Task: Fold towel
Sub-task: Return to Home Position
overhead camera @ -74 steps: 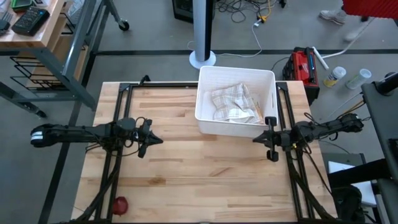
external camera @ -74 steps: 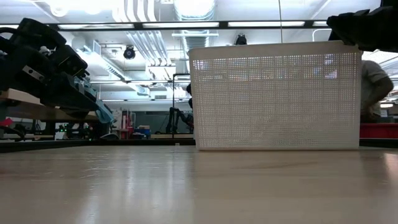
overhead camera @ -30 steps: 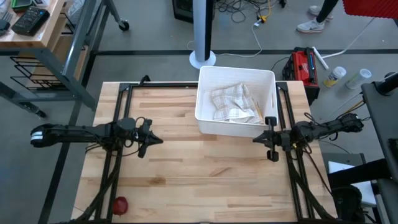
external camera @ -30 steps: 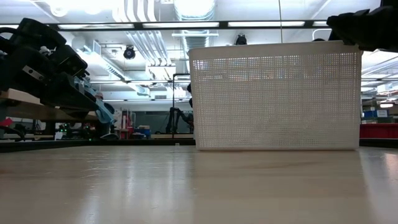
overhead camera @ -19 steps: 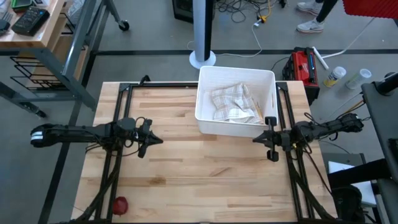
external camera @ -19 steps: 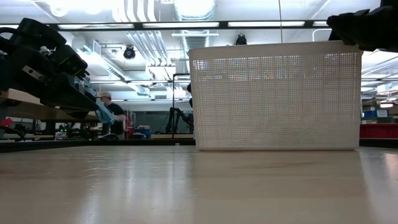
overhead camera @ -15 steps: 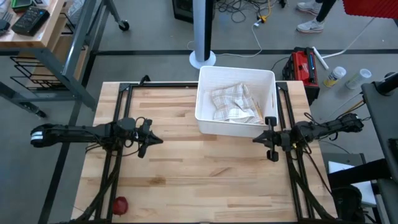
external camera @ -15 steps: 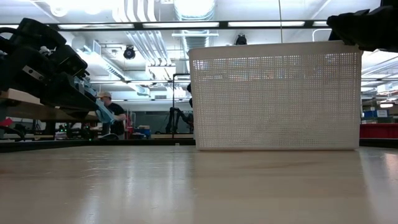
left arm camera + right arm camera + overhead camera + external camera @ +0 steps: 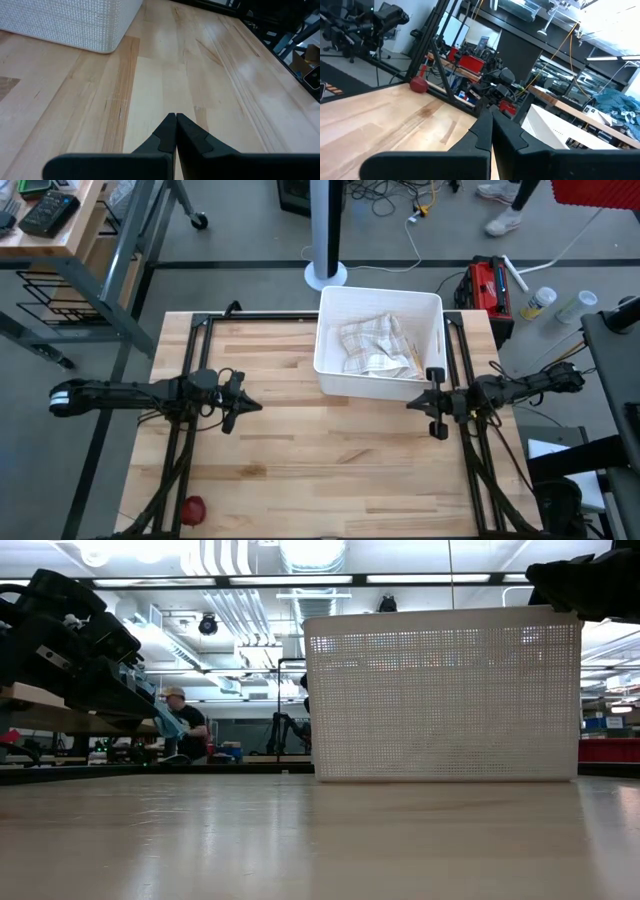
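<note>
No change in either arm across the last frames: the left is parked low over the table [image 9: 330,470], the right higher up, tips facing each other across its middle. I take this as home reached and the job essentially finished. Laundry bin [image 9: 325,352] unmoved; it sits on the far side of the gap between the two claws, with one front corner just beside the right gripper [image 9: 412,405] and well apart from the left gripper [image 9: 250,405]. A checkered towel lies inside it. Both wrist views show the fingers pressed tip to tip with nothing between them. The only movement is in the room: a seated person [image 9: 185,720] has come into the low view's background, and a walker's shoe [image 9: 503,222] has shifted on the floor beyond the bin. Bare wood lies between the claws. A small red ball [image 9: 192,508] rests near the front edge, well apart from the left gripper.
</note>
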You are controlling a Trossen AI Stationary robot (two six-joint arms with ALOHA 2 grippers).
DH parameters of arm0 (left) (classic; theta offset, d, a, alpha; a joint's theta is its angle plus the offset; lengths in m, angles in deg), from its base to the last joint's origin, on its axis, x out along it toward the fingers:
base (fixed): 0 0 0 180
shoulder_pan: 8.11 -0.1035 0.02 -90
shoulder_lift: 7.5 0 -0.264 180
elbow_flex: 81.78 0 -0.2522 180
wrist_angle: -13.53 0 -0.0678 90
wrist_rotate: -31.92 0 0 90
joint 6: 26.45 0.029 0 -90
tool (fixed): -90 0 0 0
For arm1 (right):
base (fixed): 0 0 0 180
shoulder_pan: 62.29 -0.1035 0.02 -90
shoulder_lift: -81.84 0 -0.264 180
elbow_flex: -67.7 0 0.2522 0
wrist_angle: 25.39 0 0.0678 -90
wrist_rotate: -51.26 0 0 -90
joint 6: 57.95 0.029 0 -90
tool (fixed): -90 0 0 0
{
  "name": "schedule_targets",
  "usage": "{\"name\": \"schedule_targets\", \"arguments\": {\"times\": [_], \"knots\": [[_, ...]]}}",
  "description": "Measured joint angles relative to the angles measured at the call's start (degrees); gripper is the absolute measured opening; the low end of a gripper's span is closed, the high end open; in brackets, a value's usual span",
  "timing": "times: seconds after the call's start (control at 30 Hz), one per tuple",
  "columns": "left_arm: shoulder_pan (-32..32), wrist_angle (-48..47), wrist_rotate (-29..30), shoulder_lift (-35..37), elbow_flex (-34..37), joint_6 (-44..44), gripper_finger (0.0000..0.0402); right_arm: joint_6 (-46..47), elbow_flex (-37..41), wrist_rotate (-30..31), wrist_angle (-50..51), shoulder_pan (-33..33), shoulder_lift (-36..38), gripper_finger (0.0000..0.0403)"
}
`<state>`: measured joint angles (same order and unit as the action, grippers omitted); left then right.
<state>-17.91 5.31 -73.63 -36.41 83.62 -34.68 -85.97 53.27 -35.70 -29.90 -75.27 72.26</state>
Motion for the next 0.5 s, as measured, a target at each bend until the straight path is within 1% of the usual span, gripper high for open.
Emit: {"name": "schedule_targets", "arguments": {"times": [0.13,0.33,0.5], "knots": [[0.01,0.02,0.0,0.0,0.0,0.0,0.0,0.73,0.0,-0.01,-0.1,-0.01,0.02,0.0],[0.0,0.02,0.01,0.01,0.0,0.0,0.0,-0.68,0.0,0.01,0.14,-0.01,0.0,0.0],[0.0,0.01,0.0,0.01,0.0,0.0,0.0,0.74,0.0,-0.01,-0.1,-0.01,0.02,0.0]]}}
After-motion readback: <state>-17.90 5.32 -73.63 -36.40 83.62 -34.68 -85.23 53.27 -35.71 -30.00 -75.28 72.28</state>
